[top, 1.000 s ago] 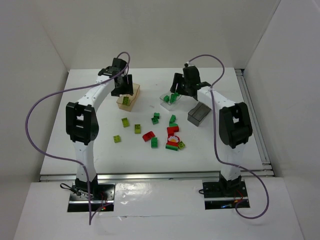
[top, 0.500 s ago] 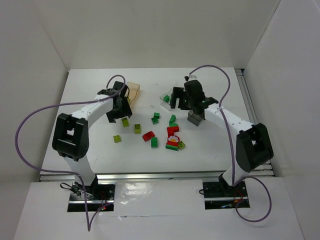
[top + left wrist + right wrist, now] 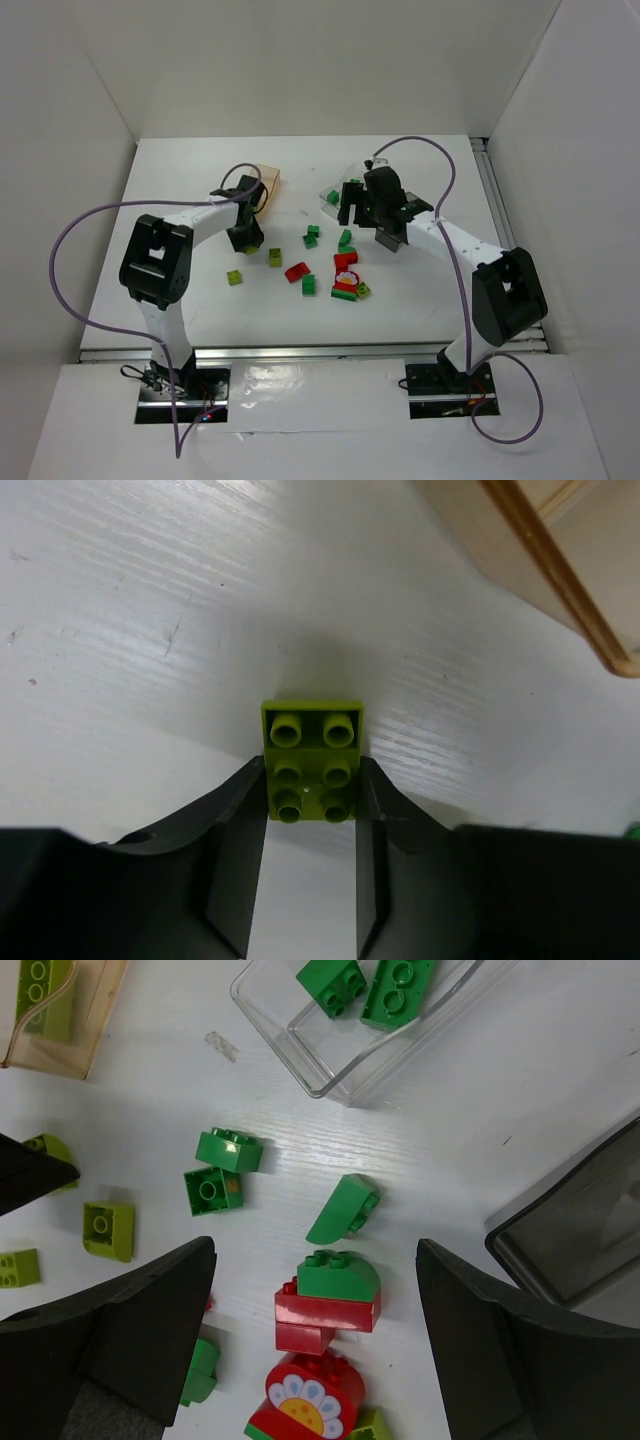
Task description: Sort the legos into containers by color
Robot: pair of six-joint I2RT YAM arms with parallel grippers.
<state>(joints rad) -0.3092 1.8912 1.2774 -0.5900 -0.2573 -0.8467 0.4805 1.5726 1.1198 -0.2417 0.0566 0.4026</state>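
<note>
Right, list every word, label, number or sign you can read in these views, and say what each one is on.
No readable text in any view.
red brick: a printed white flower with a yellow centre. It is a picture, with no letters.
lime brick: nothing legible shows on its studs, and any embossed mark is too blurred to tell.

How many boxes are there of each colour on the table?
Amber box: 1
Clear box: 1
Grey box: 1
Total: 3 boxes
</note>
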